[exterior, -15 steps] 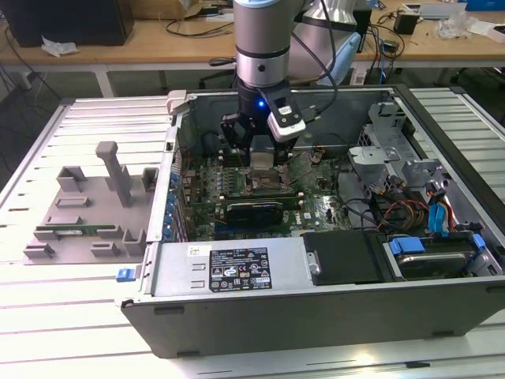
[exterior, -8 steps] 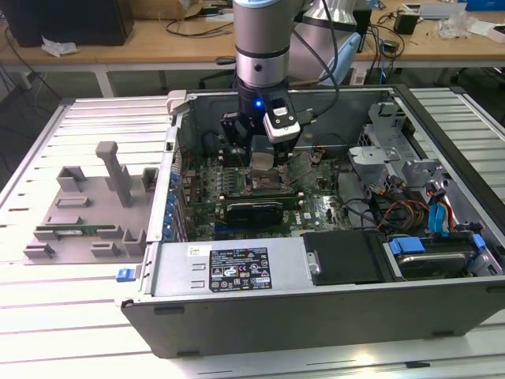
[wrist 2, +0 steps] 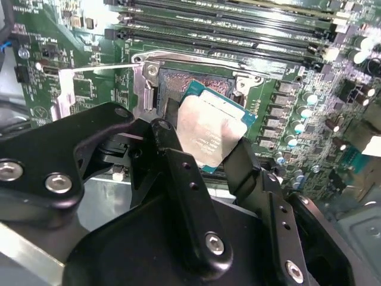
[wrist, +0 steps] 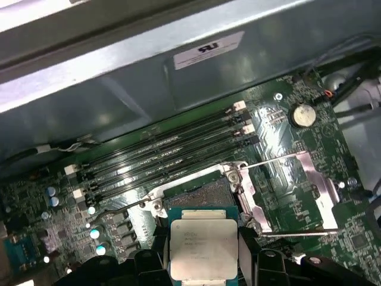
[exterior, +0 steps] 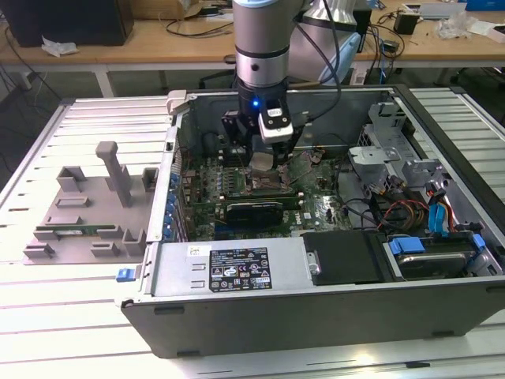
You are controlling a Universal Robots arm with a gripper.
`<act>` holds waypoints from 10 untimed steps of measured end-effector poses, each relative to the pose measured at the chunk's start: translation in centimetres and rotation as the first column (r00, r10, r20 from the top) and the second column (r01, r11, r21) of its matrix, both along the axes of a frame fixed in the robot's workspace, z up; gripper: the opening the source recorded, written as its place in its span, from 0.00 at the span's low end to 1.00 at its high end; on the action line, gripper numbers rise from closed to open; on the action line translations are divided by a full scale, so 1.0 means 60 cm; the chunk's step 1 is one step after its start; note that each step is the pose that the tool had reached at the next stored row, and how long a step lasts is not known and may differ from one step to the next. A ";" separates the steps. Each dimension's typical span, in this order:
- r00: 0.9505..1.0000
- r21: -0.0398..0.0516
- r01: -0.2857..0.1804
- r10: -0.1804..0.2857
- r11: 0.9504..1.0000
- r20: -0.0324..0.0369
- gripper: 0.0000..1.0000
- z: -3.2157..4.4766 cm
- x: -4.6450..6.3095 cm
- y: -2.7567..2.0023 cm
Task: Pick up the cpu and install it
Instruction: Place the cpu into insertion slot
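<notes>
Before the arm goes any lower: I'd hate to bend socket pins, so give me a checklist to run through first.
1. cpu clamped in the tool: ok, gripped by two opposite edges.
2. socket uncovered: ok, its metal load plate is swung aside.
3. socket empty: ok, no chip in it.
4. cpu clear of the socket: ok, hanging above it, unseated.
5. cpu centred and level over the socket: cannot tell.
6. corner marks matched: cannot tell.
</notes>
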State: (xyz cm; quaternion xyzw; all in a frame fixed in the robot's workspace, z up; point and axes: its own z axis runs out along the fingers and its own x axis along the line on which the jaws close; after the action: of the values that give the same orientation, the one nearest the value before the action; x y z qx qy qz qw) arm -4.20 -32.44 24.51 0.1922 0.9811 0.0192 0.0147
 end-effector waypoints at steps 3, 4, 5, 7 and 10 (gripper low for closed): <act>0.998 0.000 0.060 -0.060 0.998 0.000 0.55 0.000 0.000 0.0000; 0.997 0.000 0.072 -0.072 0.997 0.000 0.55 0.000 0.000 0.0000; 0.996 0.000 0.084 -0.084 0.996 0.000 0.55 0.000 0.000 0.0000; 0.994 0.000 0.111 -0.111 0.994 0.000 0.55 0.000 0.000 0.0000; 0.984 0.000 0.178 -0.178 0.984 0.000 0.55 0.000 0.000 0.0000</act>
State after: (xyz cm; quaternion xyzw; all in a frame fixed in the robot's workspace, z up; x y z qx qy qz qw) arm -4.20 -32.44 24.50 0.2791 0.9600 0.0178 0.0163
